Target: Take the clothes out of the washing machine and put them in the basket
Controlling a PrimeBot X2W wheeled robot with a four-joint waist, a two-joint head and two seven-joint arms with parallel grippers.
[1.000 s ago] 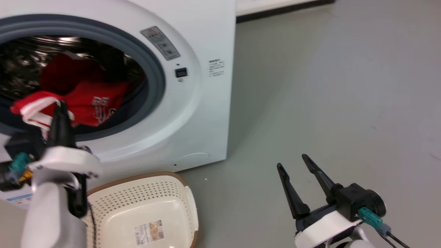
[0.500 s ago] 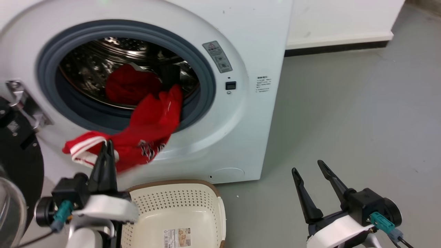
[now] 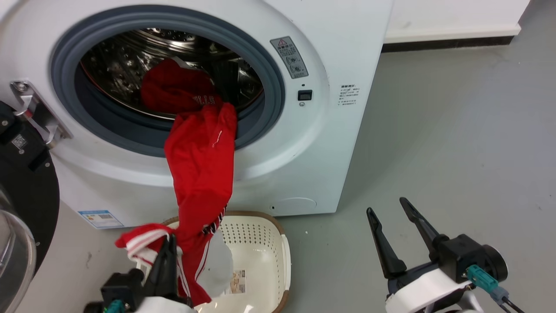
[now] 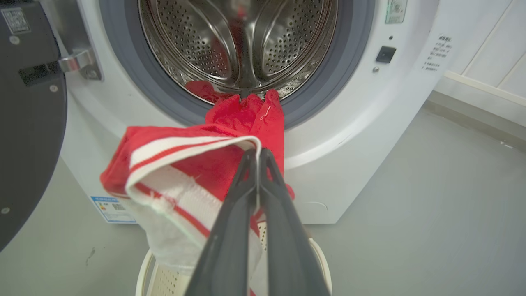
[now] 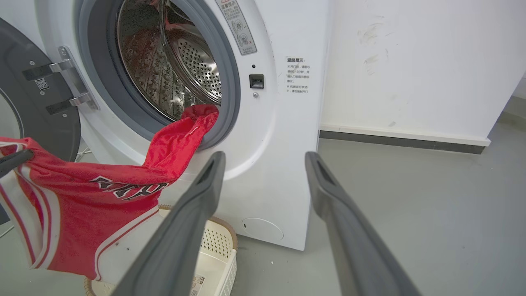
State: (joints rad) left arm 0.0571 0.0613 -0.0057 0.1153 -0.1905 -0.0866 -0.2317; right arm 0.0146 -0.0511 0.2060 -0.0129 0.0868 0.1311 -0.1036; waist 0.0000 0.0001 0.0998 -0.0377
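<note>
The left gripper (image 3: 168, 243) is closed on the white-and-red striped trim of a red garment (image 3: 200, 174). In the left wrist view the two fingers meet, with the hem pinched between them.

The garment runs from the gripper up over the grey gasket (image 3: 273, 82) of the washing machine (image 3: 347, 43). Its upper end rests on the lower lip of the opening, and its lower part hangs over the left side of the basket (image 3: 265, 243). The basket stands on the floor (image 3: 434, 152) just in front of the machine.

A second red garment (image 3: 173, 87) with white lettering lies inside the drum (image 4: 287, 33). The door (image 3: 26, 195) stands open at the left.

The right gripper (image 3: 386, 206) holds nothing — its fingers are spread apart above the floor, well to the right of the basket.
</note>
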